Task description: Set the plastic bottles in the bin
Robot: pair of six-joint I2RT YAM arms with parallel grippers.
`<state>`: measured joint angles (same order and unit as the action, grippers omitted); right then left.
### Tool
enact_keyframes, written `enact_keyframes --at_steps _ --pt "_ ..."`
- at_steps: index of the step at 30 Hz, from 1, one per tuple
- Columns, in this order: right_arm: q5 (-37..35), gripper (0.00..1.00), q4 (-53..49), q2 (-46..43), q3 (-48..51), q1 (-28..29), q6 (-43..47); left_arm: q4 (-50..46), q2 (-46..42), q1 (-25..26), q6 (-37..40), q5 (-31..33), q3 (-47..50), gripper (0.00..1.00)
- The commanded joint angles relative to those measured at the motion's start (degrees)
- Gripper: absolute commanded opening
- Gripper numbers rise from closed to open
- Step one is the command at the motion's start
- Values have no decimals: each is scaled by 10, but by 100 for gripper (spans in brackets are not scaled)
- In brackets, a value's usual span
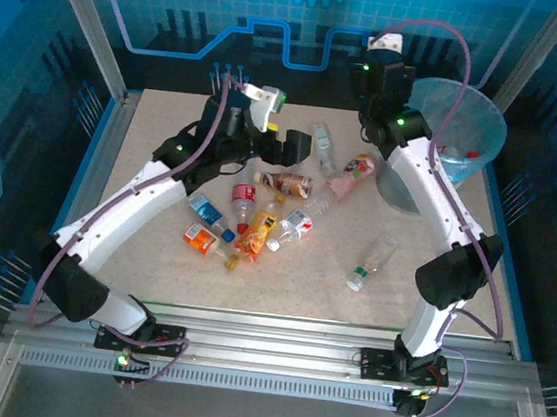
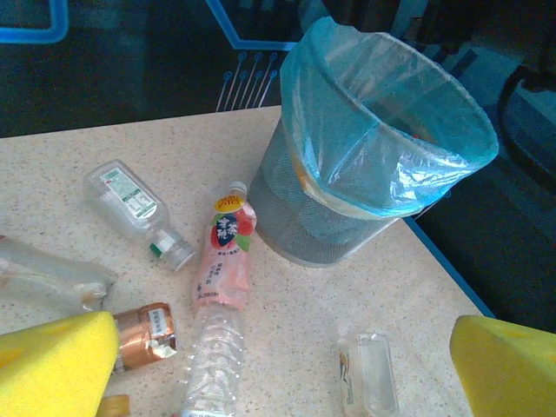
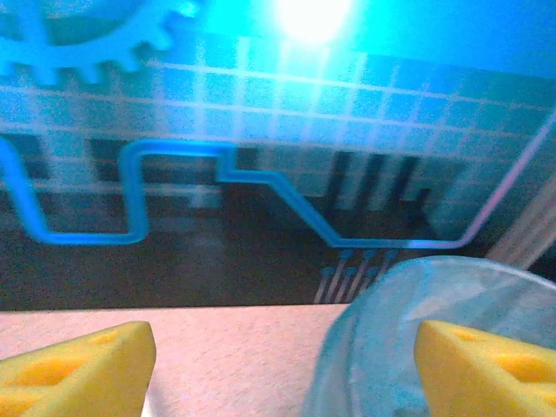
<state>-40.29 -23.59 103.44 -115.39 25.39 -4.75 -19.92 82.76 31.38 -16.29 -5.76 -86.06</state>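
1. The right gripper point(image 3: 278, 369) holds its two yellow fingers point(image 3: 74, 365) wide apart, with nothing between them. In its wrist view one finger hangs in front of the bin point(image 3: 408, 287) and the other over the bare table point(image 3: 217, 347) just beside the bin.
2. The left gripper point(image 2: 278, 373) is also spread wide and grips nothing. It hovers over the table with the bin ahead of it.
3. Below the left gripper lie a clear ribbed bottle point(image 2: 213, 365) and a small flattened bottle point(image 2: 369, 378), both a short way from the foot of the bin.
4. A pink bottle point(image 2: 224, 256) lies on its side with its cap end pointing at the bin, close beside the bin's base.
5. Farther from the bin are a clear bottle with a green-and-white label point(image 2: 130, 201), a brown-labelled bottle point(image 2: 146, 334) and a crushed clear bottle point(image 2: 43, 274).
6. In the top view most of the plastic bottles point(image 1: 257, 216) lie scattered on the table to the left of the bin. A green-capped bottle point(image 1: 367, 269) lies alone, nearer the arm bases than the bin is.
7. The bin stands upright at the far right of the table. Its wall is grey mesh, and a light-blue bag point(image 2: 391, 74) is folded over its rim. Small red pieces point(image 1: 471, 155) show inside it from above.
8. The right arm point(image 1: 431, 191) crosses in front of the bin's left side.
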Motion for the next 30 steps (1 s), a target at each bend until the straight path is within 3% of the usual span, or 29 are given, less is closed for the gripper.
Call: enact_keyframes --at_steps 1,6,12,18,24,30 --pt "65 79 -96 -16 -58 29 -13 -50 -45 3 20 27 17 99" --pt "180 78 -160 -33 -35 83 -28 -125 -95 3 31 76 56 98" --pt "291 77 -123 -83 165 104 -152 -156 -192 3 22 111 171 98" --pt "292 75 -49 -116 355 103 -279 -155 -279 7 0 101 282 97" --pt "235 81 -74 -88 397 102 -372 -152 -304 22 -13 103 327 97" --pt "266 86 -31 -62 436 71 -455 -137 -297 48 -14 107 330 97"
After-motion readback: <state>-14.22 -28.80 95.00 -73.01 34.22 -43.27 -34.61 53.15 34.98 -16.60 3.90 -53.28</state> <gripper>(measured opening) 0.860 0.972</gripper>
